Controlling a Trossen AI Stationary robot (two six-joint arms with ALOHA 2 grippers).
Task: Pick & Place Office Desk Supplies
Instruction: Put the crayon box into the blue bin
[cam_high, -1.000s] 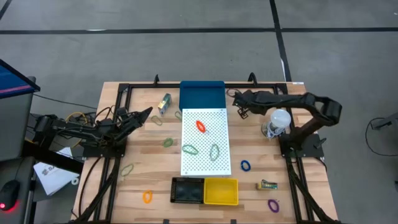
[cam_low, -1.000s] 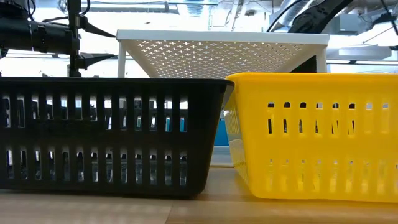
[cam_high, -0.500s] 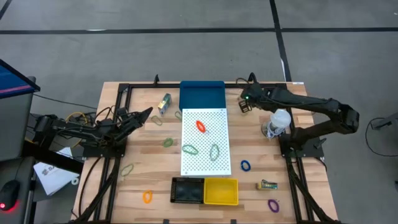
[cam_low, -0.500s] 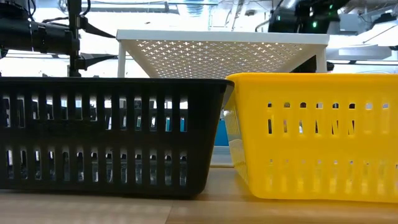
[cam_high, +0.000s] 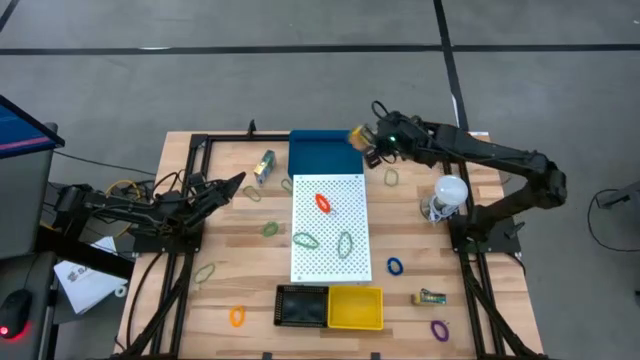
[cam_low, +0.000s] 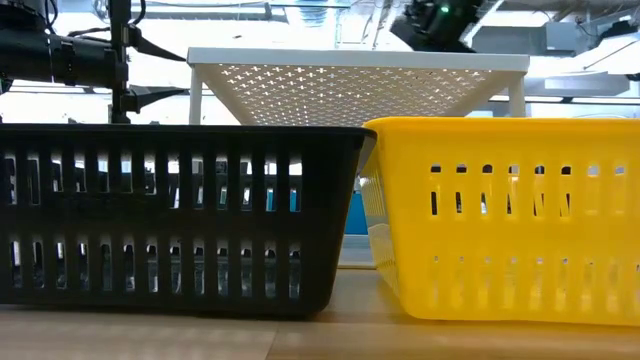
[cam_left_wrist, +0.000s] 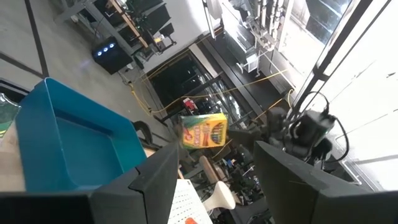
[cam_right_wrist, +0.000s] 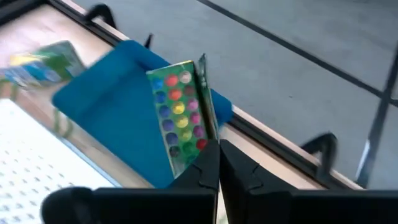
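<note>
My right gripper (cam_high: 368, 140) is raised over the far right corner of the blue bin (cam_high: 324, 153), shut on a small yellow-green printed packet (cam_high: 357, 134). The left wrist view shows that packet (cam_left_wrist: 204, 130) in the air. My left gripper (cam_high: 238, 182) waits open over the table's left side. Red (cam_high: 322, 202) and green (cam_high: 305, 240) rubber bands lie on the white perforated board (cam_high: 330, 270). More bands lie flat on the table: green (cam_high: 391, 178), blue (cam_high: 394, 267), purple (cam_high: 439, 328), orange (cam_high: 237, 316). Two other packets (cam_high: 264, 165) (cam_high: 431, 297) also lie on the table. My right gripper pinches the packet between its two fingers by one narrow edge (cam_right_wrist: 208, 134). The rest of the packet, its face printed with coloured dots (cam_right_wrist: 177, 112), sticks out past the fingertips (cam_right_wrist: 205, 165). It is lifted clear and touches nothing else.
A black basket (cam_high: 301, 306) and a yellow basket (cam_high: 355, 308) stand side by side at the near edge and fill the low view. A white bulb-like object (cam_high: 450, 192) stands by the right arm's base. A black frame (cam_high: 200, 145) borders the table.
My right gripper has risen and moved toward the table's far edge and to the left, from beside the board's far right corner to the blue bin's corner. The packet has come into view in its fingers. A green band shows on the table where the gripper was.
</note>
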